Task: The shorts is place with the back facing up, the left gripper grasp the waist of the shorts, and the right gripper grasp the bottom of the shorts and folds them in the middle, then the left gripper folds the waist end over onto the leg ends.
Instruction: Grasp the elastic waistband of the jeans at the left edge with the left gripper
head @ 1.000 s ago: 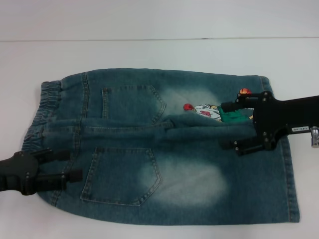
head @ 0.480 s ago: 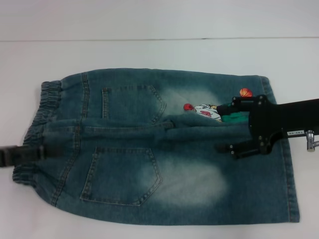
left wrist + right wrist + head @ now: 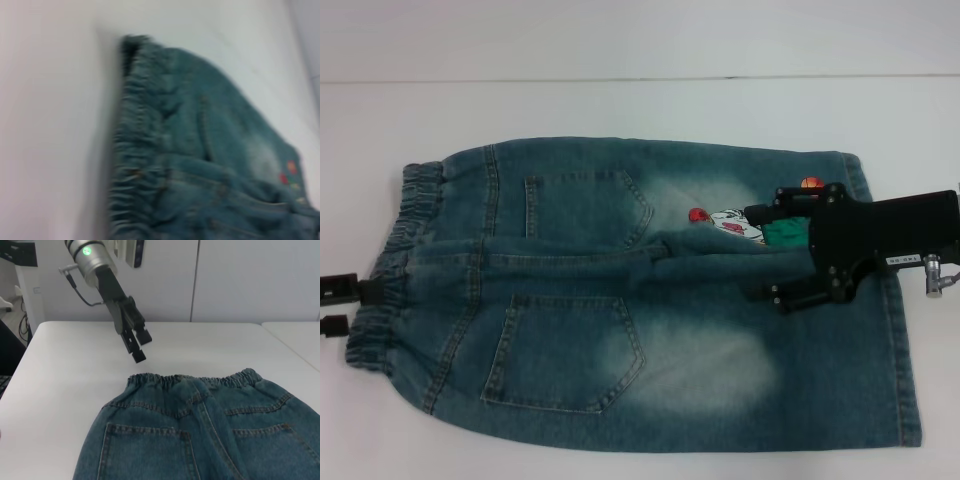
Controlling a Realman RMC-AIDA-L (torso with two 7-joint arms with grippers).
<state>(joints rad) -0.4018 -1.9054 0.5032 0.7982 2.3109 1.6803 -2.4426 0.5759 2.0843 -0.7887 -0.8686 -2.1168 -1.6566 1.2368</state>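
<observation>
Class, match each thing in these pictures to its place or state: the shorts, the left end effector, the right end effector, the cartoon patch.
Things:
1. shorts
2. left end effector
3. right end effector
4. cartoon patch

Places or states:
A. above the legs, fingers open
B. beside the waistband, off the cloth
C. flat, back pockets up
D. next to the labelled arm's fingers

Pairs: 1-C, 2-B, 3-A, 4-D

The shorts [image 3: 650, 300] are matt, faded denim cloth on a smooth white table [image 3: 620, 105]; both claws look matt black.

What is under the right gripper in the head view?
The right gripper is above the shorts, over the cartoon patch. It hides part of the patch; red and green bits show.
</observation>
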